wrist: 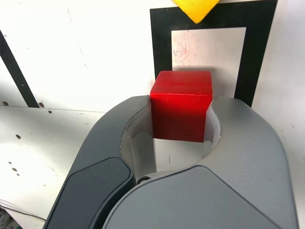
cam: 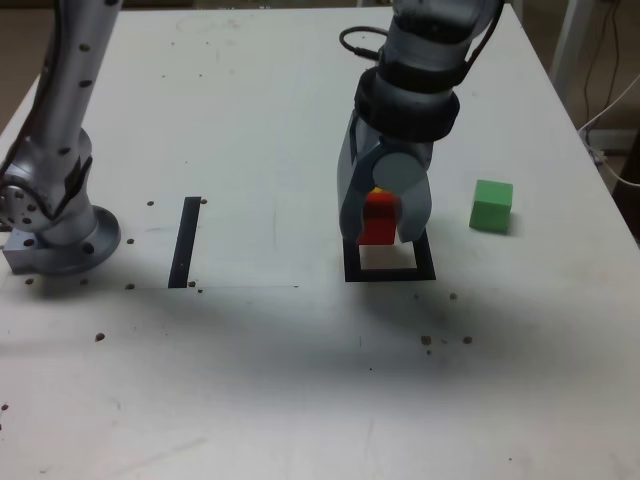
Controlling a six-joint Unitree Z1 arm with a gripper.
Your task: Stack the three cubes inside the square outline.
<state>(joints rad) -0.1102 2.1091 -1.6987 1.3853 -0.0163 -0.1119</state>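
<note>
My gripper (cam: 380,226) (wrist: 182,107) is shut on the red cube (cam: 378,220) (wrist: 182,102), one jaw on each side. It holds the cube in front of the back edge of the square outline (cam: 391,273) (wrist: 161,47); I cannot tell whether the cube touches the table. A corner of the yellow cube (wrist: 196,8) lies on the outline's border in the wrist view. In the exterior view only a yellow sliver (cam: 376,191) peeks over the red cube between the jaws. The green cube (cam: 491,205) sits alone on the table, to the exterior view's right of the outline.
A thin black strip (cam: 185,241) (wrist: 14,67) lies on the white table at the exterior view's left, near the arm's base (cam: 62,242). Dark specks dot the tabletop. Cables (cam: 610,120) hang past the table's right edge.
</note>
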